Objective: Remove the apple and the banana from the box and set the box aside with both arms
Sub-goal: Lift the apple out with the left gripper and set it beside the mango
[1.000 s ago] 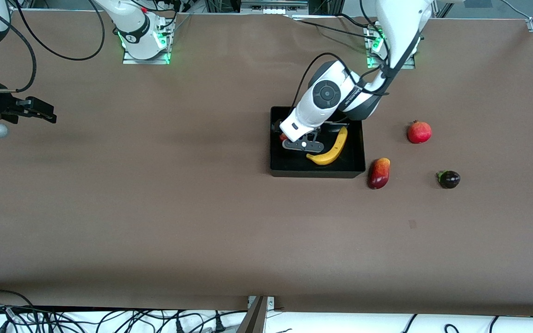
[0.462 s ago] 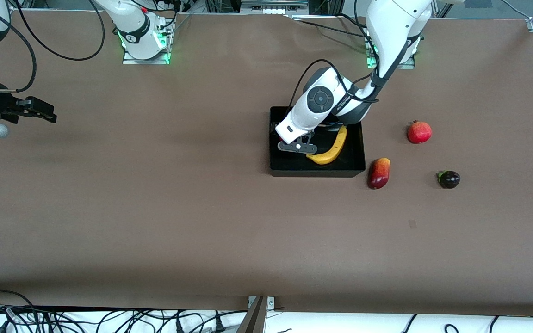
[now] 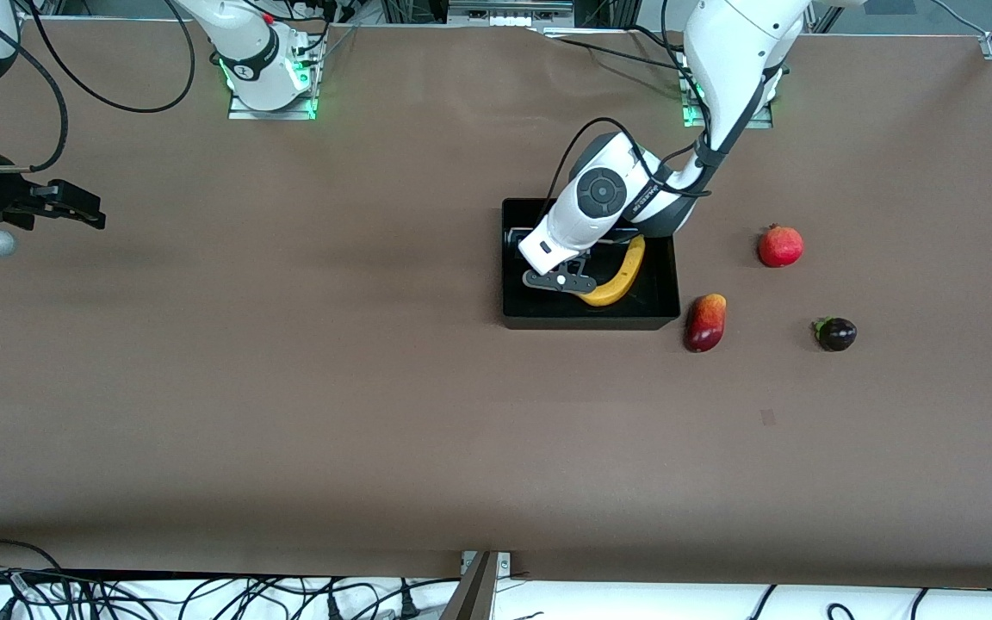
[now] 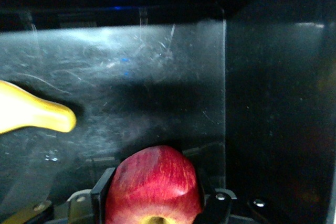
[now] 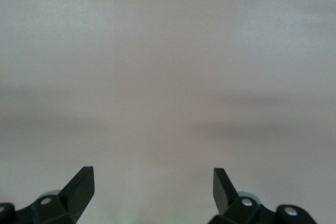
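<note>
The black bin (image 3: 591, 323) stands on the table near the left arm's base. The yellow banana (image 3: 625, 274) lies in it, and its tip shows in the left wrist view (image 4: 37, 115). My left gripper (image 3: 558, 280) is down inside the bin beside the banana. It is shut on the red apple (image 4: 152, 182), with a finger on each side, just above the bin floor (image 4: 157, 72). The arm hides the apple in the front view. My right gripper (image 3: 83, 211) waits open and empty over bare table at the right arm's end, as its wrist view shows (image 5: 152, 179).
A red-yellow mango (image 3: 705, 321) lies just outside the bin's corner nearest the front camera. A red pomegranate (image 3: 780, 246) and a small dark purple fruit (image 3: 836, 333) lie toward the left arm's end. Cables run along the table's front edge.
My left gripper has shifted a little inside the bin, sinking lower beside the banana with the apple in it. The right arm has not moved.
</note>
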Controlling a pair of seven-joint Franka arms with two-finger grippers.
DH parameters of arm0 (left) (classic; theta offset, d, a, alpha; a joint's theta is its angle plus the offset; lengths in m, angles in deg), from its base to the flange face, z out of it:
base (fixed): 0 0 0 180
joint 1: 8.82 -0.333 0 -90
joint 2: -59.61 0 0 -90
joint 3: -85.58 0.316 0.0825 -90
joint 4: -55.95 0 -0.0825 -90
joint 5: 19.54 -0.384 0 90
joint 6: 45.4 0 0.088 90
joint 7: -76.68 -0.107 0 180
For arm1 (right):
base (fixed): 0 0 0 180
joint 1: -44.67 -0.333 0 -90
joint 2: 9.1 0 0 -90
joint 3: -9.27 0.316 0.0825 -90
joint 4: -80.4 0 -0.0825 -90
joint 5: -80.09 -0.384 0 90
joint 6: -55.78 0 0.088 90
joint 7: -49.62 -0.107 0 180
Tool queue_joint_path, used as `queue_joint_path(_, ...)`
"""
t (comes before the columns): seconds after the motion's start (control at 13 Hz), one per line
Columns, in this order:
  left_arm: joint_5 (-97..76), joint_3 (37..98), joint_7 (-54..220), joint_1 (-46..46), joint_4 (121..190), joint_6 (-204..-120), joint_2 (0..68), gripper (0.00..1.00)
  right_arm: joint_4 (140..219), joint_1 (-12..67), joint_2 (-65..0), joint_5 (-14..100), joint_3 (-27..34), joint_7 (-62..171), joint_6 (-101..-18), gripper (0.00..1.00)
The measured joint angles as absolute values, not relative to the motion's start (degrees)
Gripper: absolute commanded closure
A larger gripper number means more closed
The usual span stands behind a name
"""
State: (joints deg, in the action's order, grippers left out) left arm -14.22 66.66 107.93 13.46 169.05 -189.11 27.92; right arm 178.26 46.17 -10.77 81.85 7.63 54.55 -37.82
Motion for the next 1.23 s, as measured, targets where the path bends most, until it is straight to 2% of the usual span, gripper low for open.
queue_joint_path(0.15,-14.3,66.8,107.6,11.8,168.0,-184.0,30.8,1.0,178.3,46.2,-10.8,81.9,7.6,54.6,-37.8,0.0)
queue_joint_path(0.31,-14.4,66.4,104.9,7.9,167.2,-175.8,37.2,1.0,178.3,46.2,-10.8,81.9,7.6,54.6,-37.8,0.0)
queue_joint_path(0.46,-14.5,66.2,96.9,2.3,167.3,-168.2,43.7,1.0,178.3,46.2,-10.8,81.9,7.6,54.6,-37.8,0.0)
queue_joint_path(0.62,-14.6,66.4,84.8,-4.6,168.9,-164.3,47.3,1.0,178.3,46.2,-10.8,81.9,7.6,54.6,-37.8,0.0)
queue_joint_path(0.92,-15.8,71.6,65.9,-13.5,174.7,-165.4,47.2,1.0,178.3,46.2,-10.8,81.9,7.6,54.6,-37.8,0.0)
queue_joint_path(1.23,-22.1,76.0,62.1,-15.6,182.7,-178.9,43.6,1.0,178.3,46.2,-10.8,81.9,7.6,54.6,-37.8,0.0)
